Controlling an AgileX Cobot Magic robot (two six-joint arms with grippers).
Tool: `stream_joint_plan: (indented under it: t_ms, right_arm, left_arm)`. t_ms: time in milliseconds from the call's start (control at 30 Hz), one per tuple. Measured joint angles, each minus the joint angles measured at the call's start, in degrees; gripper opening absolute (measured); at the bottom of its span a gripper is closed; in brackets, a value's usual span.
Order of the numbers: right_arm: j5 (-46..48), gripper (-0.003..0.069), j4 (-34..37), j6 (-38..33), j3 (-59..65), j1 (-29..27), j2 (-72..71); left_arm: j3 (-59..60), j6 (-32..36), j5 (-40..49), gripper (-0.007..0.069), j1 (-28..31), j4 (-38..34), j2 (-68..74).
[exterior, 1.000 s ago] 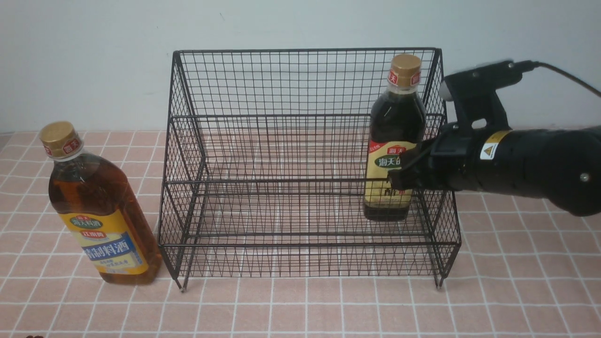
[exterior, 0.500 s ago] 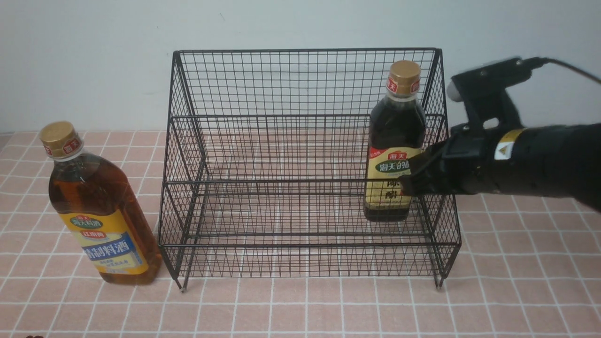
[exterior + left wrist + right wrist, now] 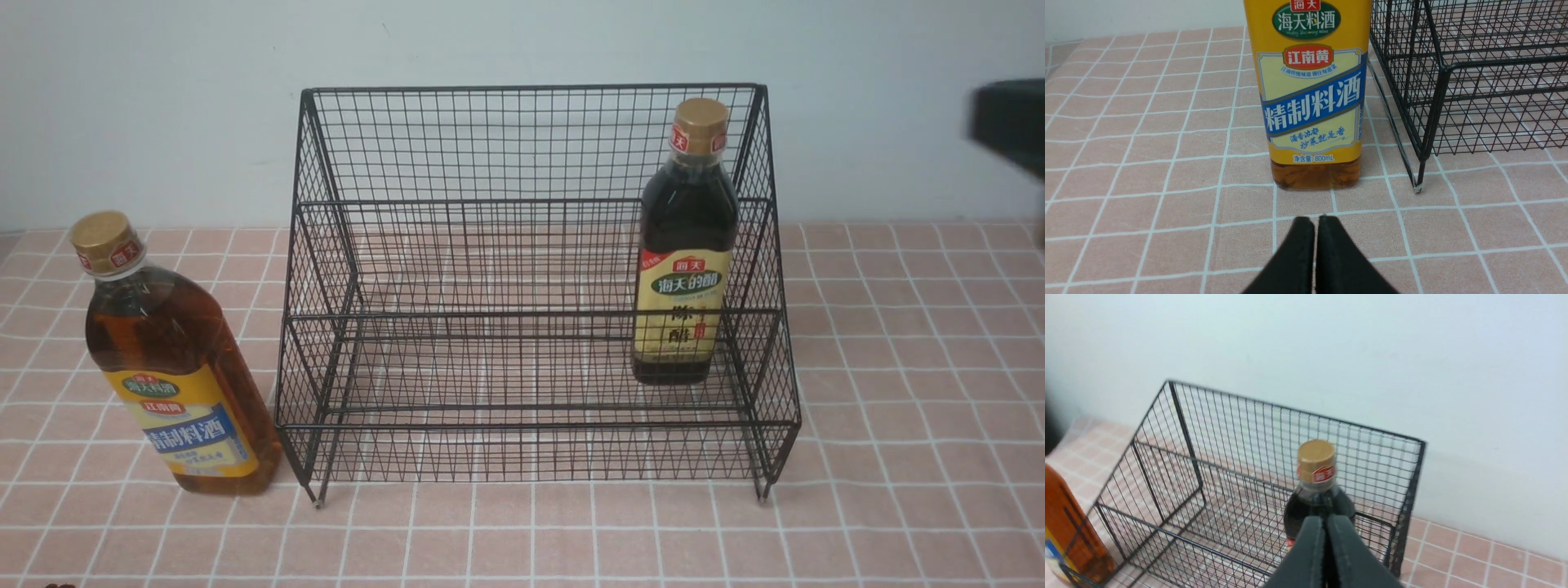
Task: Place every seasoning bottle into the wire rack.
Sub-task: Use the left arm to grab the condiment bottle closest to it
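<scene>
Swung away from the wire rack [image 3: 535, 314], the right arm [image 3: 1012, 131] now shows in the front view only as a blurred dark piece, well beyond the rack's right side; half a second ago it was beside the dark bottle [image 3: 688, 245]. That bottle stands inside the rack, near its right side, its whole label now uncovered. The amber bottle [image 3: 175, 367] is outside the rack, just beside its left side.

The left wrist view adds the left gripper [image 3: 1316, 222], which the front view does not clearly show: its fingers are closed together, with nothing between them, before the amber bottle's base and the rack's foot.

The right wrist view alone shows the right gripper [image 3: 1327, 520], shut and empty, overlapping the dark bottle inside the rack.
</scene>
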Motion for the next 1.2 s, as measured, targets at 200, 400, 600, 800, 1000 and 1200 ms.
stream_joint_plan:
  t_ms: [200,400,600,800,1000,1200]
  right_arm:
    - [8.9,-0.0015,-1.7,7.2,-0.1,0.0,-10.8]
    - [13.5,-0.0015,-1.5,7.7,-0.1,0.0,-17.5]
    - [14.5,-0.0015,-1.5,7.9,-0.1,0.0,-19.1]
    - [13.4,-0.0015,-1.2,5.3,0.5,0.0,-19.1]
    - [3.6,-0.0015,3.4,-3.3,8.6,-5.1,-21.9]
    - [-8.2,-0.0015,11.8,-14.4,23.7,-16.2,-27.2]
  left_arm:
    - [0.0,0.0,0.0,-0.0007,0.0,0.0,0.0]
    - [0.0,0.0,0.0,-0.0007,0.0,0.0,0.0]
    - [0.0,0.0,0.0,-0.0007,0.0,0.0,0.0]
    - [0.0,0.0,0.0,-0.0007,0.0,0.0,0.0]
    - [0.0,0.0,0.0,-0.0007,0.0,0.0,0.0]
    - [0.0,0.0,0.0,-0.0007,0.0,0.0,0.0]
